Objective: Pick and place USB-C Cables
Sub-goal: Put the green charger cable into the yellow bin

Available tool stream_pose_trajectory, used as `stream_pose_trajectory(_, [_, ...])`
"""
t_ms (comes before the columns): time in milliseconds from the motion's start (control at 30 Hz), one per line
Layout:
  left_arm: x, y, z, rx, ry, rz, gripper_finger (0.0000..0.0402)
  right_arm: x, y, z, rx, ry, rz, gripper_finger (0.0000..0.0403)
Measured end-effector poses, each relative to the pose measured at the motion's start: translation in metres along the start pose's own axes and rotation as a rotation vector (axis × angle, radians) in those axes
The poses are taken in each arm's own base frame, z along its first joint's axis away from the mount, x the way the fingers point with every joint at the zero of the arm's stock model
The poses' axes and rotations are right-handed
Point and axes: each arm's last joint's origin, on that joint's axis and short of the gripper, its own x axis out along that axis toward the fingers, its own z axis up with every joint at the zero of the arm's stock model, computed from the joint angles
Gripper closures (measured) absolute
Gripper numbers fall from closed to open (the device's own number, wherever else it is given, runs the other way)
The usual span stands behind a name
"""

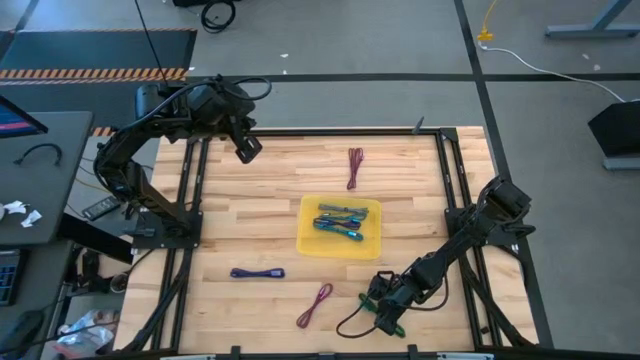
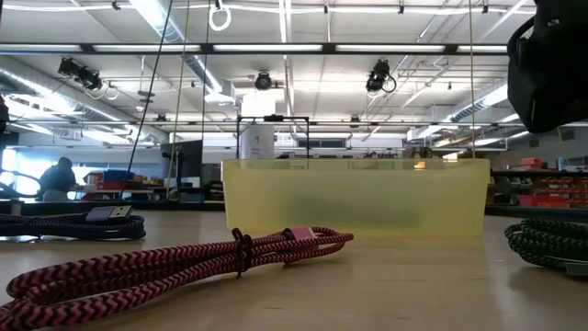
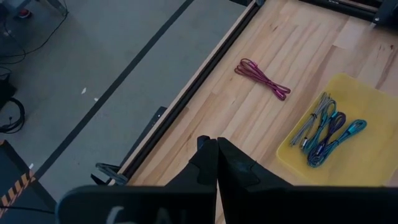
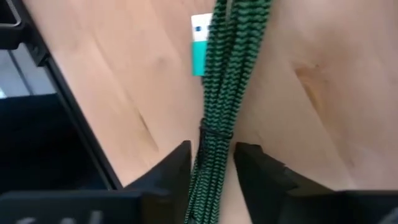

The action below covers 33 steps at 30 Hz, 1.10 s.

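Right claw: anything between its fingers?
Yes. The green cable runs between the right claw's fingers, seen in the right wrist view.

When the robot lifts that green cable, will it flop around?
Probably only a little: the green cable is tied into a bundle, so its ends may droop. It looks thin and light. Its braided skin should help the right gripper hold it.

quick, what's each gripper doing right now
left gripper: shut, empty, raised over the table's far left edge.
right gripper: fingers straddle the green cable; grip cannot be told.
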Motion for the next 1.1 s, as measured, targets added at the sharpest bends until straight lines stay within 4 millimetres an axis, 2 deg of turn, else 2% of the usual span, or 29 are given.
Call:
stream_pose_trajectory(233, [0.000,0.000,0.000,0.000,0.000,0.000,0.0397,0.000,-0.002,-0.001,0.021,0.005,-0.016,0.0385])
stream_pose_trajectory(400, [0.000,0.000,0.000,0.000,0.000,0.000,0.0397,-0.001,-0.001,0.000,0.018,0.008,-0.007,0.0389])
stream_pose_trajectory(533, [0.000,0.000,0.000,0.000,0.000,0.000,0.0397,-0.011,-0.001,0.003,0.023,0.005,0.009,0.0390])
stream_pose_trajectory(633, [0.000,0.000,0.000,0.000,0.000,0.000,0.0397,-0.032,0.003,0.011,0.021,-0.030,0.064,0.0390])
stream_pose_trajectory(733, [0.000,0.000,0.000,0.000,0.000,0.000,0.0397,-0.063,0.007,0.021,-0.002,-0.106,0.134,0.0390])
stream_pose_trajectory(867, [0.000,0.000,0.000,0.000,0.000,0.000,0.0397,-0.109,0.002,0.036,-0.030,-0.203,0.196,0.0390])
stream_pose_trajectory(1000, [0.000,0.000,0.000,0.000,0.000,0.000,0.0397,-0.145,-0.018,0.051,-0.054,-0.266,0.171,0.0390])
stream_pose_trajectory(1100, [0.000,0.000,0.000,0.000,0.000,0.000,0.0397,-0.164,-0.036,0.062,-0.055,-0.283,0.123,0.0390])
